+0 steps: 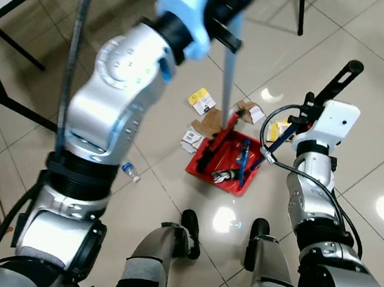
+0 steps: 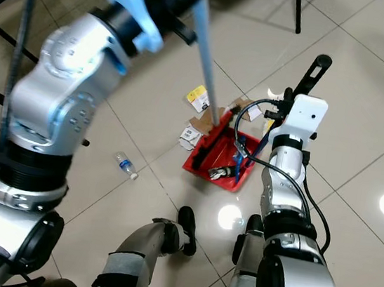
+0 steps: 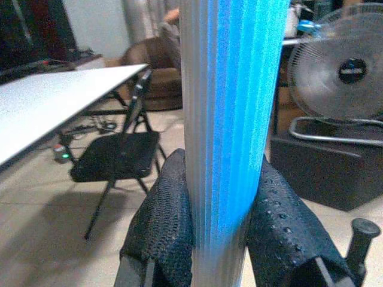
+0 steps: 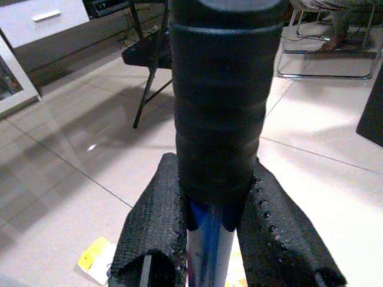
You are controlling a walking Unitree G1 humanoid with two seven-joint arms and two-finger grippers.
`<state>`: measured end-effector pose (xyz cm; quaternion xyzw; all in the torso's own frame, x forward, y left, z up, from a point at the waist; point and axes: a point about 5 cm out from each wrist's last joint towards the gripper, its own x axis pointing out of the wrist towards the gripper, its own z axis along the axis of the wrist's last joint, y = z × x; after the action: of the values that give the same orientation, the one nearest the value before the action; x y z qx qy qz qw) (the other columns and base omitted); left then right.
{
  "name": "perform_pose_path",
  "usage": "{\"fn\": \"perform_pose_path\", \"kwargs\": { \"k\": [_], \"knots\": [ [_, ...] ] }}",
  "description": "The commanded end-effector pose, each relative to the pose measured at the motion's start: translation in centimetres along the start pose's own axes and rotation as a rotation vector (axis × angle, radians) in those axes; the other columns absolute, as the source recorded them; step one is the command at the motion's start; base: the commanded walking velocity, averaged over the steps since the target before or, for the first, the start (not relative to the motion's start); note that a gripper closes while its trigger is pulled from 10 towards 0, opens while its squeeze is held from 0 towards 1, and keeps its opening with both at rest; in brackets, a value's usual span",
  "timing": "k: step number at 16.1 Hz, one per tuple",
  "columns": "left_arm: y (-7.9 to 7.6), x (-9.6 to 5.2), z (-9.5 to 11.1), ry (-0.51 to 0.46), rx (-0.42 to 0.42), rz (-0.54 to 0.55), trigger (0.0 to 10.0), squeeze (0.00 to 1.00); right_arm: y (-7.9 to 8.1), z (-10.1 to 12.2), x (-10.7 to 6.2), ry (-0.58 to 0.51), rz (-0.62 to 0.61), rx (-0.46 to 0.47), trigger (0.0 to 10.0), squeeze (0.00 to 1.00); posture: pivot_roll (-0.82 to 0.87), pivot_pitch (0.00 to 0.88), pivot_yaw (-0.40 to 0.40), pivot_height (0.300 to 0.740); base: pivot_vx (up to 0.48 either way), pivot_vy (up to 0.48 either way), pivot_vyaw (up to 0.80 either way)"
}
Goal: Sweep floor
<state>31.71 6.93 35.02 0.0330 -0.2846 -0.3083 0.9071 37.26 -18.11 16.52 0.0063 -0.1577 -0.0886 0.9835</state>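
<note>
two end effectors work together: the left end effector (image 3: 218, 239) clamps the pale blue ribbed broom pole (image 1: 230, 56), the right end effector (image 4: 209, 239) grips the black-handled red plastic dustpan (image 1: 226, 162), held against the tiled floor (image 1: 369, 89) so cardboard scraps (image 1: 209, 121) can be pushed in.

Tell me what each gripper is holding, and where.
Left gripper clamps the blue broom pole on its shaft; right gripper clamps the dustpan handle just below its black grip.

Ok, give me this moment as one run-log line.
left claw: shut on broom handle | right claw: shut on dustpan handle | red dustpan: on floor, holding debris | litter: beside dustpan
</note>
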Motion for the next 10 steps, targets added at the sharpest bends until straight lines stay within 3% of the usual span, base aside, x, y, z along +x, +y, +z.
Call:
{"fn": "perform_pose_path", "kwargs": {
  "k": [1,4,10],
  "knots": [
    [1.0,-0.4,2.4,-0.080,0.060,0.020,10.0,0.00,0.5,0.1,0.0,-0.013,-0.003,0.024,10.0,0.00,0.10,0.291,0.207,0.740,0.000,0.000,0.00],
    [3.0,-1.2,2.9,-0.078,0.082,0.102,10.0,0.00,0.2,0.4,0.3,-0.026,-0.026,0.033,10.0,0.00,0.10,0.268,0.204,0.740,0.000,0.000,0.00],
    [3.9,-1.3,3.5,-0.099,0.100,0.141,10.0,0.00,-0.3,1.0,1.0,-0.038,-0.037,0.027,10.0,0.00,0.09,0.230,0.193,0.740,0.000,0.000,0.00]
  ]
}}
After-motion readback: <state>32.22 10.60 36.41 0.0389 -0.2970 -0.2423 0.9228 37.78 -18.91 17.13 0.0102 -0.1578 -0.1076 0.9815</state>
